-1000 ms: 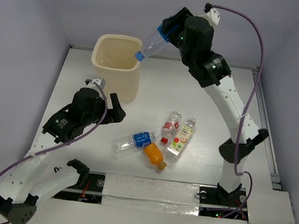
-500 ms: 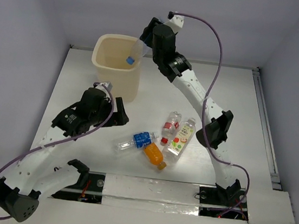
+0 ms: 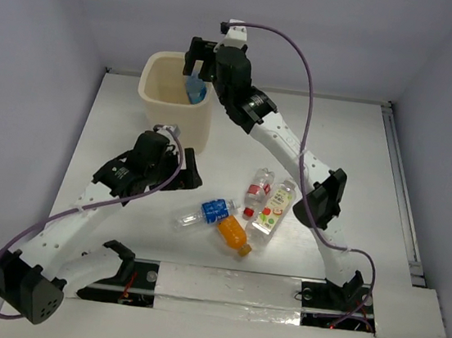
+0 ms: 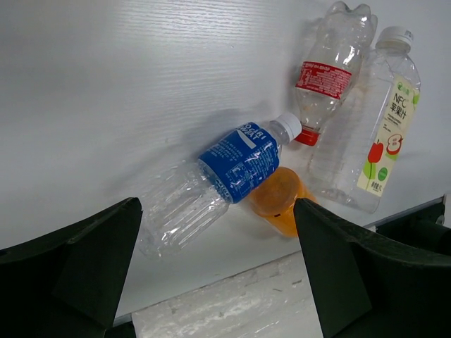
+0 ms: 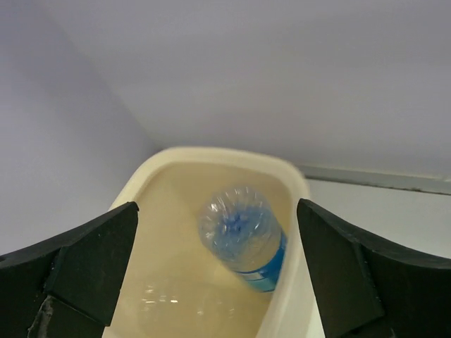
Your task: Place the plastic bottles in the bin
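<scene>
The cream bin (image 3: pixel 161 95) stands at the back left. My right gripper (image 3: pixel 199 68) hangs open just above its rim. A blue-labelled bottle (image 3: pixel 194 91) is inside the bin, free of the fingers and base up in the right wrist view (image 5: pixel 243 236), between my open right gripper (image 5: pixel 217 208). Another blue-labelled bottle (image 3: pixel 204 212), an orange one (image 3: pixel 234 236), a red-labelled one (image 3: pixel 258 191) and a fruit-print one (image 3: pixel 275 208) lie on the table. My left gripper (image 3: pixel 188 171) is open and empty, just left of them and above the blue-labelled bottle (image 4: pixel 225 172).
The bin's rim (image 5: pixel 211 155) sits close to the back wall. A metal strip (image 3: pixel 228 283) runs along the table's near edge by the arm bases. The orange bottle (image 4: pixel 278 204) touches the blue-labelled one; the red-labelled (image 4: pixel 328 70) and fruit-print (image 4: pixel 373 134) bottles lie side by side.
My right arm swung left over the bin, opened and let go of the blue-labelled bottle, which dropped inside. My left gripper moved right toward the bottles on the table.
</scene>
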`<action>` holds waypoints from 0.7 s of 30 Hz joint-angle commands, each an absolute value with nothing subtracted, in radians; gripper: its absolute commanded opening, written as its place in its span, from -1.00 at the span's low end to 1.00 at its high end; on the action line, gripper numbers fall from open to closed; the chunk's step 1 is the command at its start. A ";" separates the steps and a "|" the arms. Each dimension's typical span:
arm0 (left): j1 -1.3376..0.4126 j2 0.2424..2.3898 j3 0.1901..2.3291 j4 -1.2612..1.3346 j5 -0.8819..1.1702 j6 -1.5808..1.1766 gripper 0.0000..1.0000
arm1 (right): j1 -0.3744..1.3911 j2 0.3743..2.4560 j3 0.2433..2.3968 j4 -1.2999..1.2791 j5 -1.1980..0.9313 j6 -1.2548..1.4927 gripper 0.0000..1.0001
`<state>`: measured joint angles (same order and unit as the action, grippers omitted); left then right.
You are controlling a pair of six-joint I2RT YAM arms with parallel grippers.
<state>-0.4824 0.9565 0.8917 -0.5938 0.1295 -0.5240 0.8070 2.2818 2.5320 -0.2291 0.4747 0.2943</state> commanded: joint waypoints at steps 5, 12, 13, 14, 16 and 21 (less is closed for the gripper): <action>-0.486 1.069 0.943 -0.560 0.219 -0.387 0.65 | 0.808 1.981 2.360 -0.189 0.428 0.334 0.35; -0.505 1.170 0.989 -0.580 0.288 -0.284 0.45 | 0.808 1.415 1.536 -0.123 0.408 0.527 -0.46; -0.517 1.199 0.999 -0.583 0.296 -0.258 0.45 | 0.808 1.360 1.373 -0.147 0.393 0.587 -0.44; -0.526 1.213 1.021 -0.587 0.296 -0.246 0.46 | 0.808 1.257 1.297 -0.164 0.382 0.616 -0.38; -0.544 1.258 1.038 -0.584 0.305 -0.204 0.51 | 0.808 1.165 1.103 -0.233 0.359 0.713 -0.29; -0.613 1.354 1.060 -0.577 0.289 -0.166 0.61 | 0.808 0.903 0.859 -0.399 0.350 0.909 0.71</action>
